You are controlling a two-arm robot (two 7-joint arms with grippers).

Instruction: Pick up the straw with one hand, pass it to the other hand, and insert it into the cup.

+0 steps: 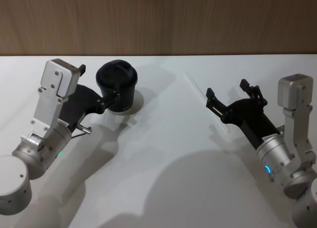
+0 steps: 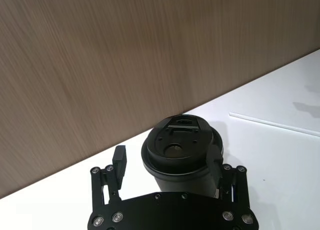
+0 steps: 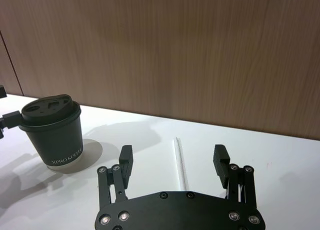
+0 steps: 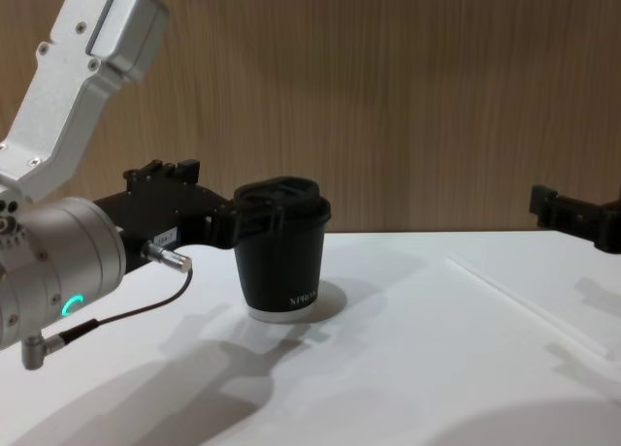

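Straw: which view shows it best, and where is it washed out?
Right wrist view: the straw is sharp and distinct, framed by the open right hand. Head view: it nearly blends into the white table, part hidden under that hand. Chest view: only a faint line.

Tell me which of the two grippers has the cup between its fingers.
The left gripper: its open fingers flank the cup. The right gripper is open too, but faces the straw lying on the table.
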